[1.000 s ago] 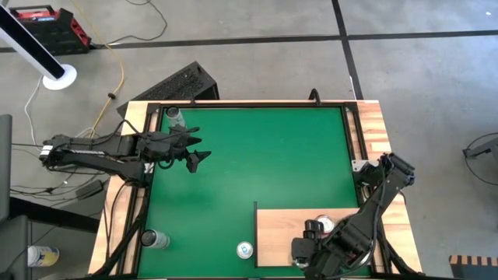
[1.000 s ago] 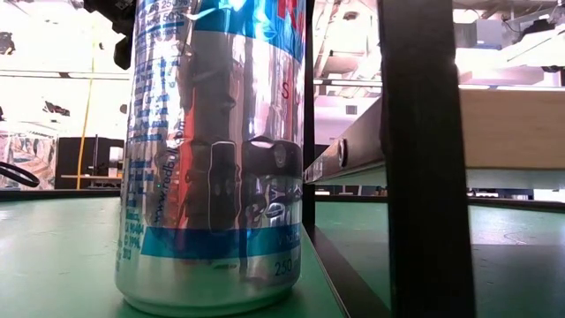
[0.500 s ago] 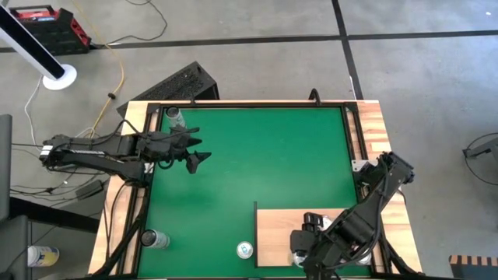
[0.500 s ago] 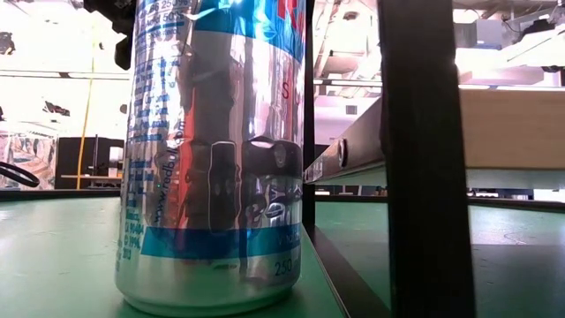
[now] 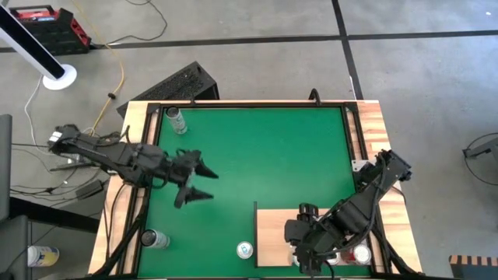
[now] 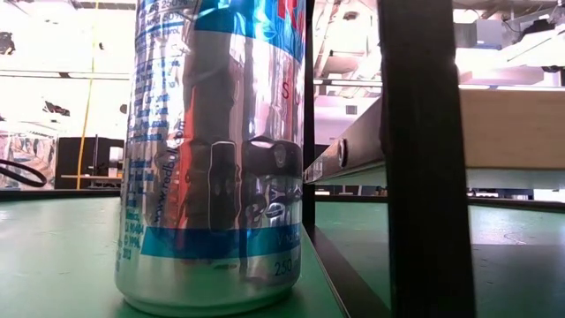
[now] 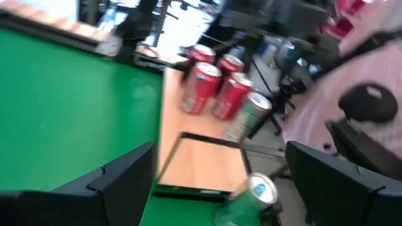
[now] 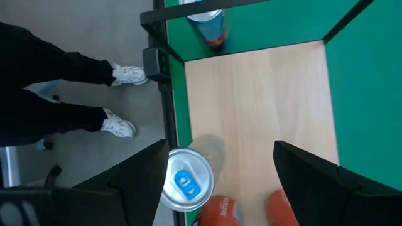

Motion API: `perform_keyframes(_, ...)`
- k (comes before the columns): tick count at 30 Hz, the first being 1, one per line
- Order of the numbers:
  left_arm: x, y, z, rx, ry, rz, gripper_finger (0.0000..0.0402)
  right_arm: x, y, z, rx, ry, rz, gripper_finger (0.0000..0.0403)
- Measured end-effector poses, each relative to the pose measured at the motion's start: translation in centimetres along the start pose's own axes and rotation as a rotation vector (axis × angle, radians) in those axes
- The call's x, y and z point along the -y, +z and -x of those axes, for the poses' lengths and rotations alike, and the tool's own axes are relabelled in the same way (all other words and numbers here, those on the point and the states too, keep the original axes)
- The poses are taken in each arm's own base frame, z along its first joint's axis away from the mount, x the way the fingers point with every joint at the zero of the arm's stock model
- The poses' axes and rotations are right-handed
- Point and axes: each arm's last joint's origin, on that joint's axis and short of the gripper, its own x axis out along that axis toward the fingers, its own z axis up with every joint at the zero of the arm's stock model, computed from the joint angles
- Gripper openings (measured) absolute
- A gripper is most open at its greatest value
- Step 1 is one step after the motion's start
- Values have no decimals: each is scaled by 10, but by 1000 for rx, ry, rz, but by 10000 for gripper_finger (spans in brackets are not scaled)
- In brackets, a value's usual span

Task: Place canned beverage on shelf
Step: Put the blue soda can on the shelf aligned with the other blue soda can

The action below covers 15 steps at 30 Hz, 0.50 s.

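Observation:
The shelf [image 5: 272,225] is a pale wood panel at the table's near right; it also shows in the right wrist view [image 8: 264,107]. My right gripper [image 5: 299,237] hangs open above it and holds nothing. A silver-topped can [image 8: 186,186] stands upright at the shelf's near edge, close beside one finger [image 8: 135,182]. Red cans [image 8: 220,213] stand beside it. A blue can [image 8: 207,22] stands on the green mat just left of the shelf, seen also from above [image 5: 245,250]. My left gripper [image 5: 201,183] is open and empty over the mat's left half.
Two more cans stand on the mat, at the far left [image 5: 177,120] and the near left [image 5: 154,239]. A can [image 5: 359,253] stands at the shelf's near right corner. A person's legs [image 8: 69,75] stand by the near edge. A black post [image 6: 419,159] rises beside the big can [image 6: 212,159].
My left gripper has swung toward the table's near edge and a little to the right, turning as it went. My right gripper has shifted a little toward the table's far edge over the shelf, and the can at the shelf's near right corner now shows.

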Motion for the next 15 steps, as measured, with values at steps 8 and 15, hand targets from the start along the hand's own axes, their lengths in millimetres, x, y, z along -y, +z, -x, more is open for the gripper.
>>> perform_keyframes(8, 56, 2, -45, -102, -69, -262, 334, 8, 7, -1, 1, -17, 0, 312)
perform_keyframes(15, 65, -31, -91, -264, -75, -316, 334, 1, -7, 1, -38, -32, 13, 312)
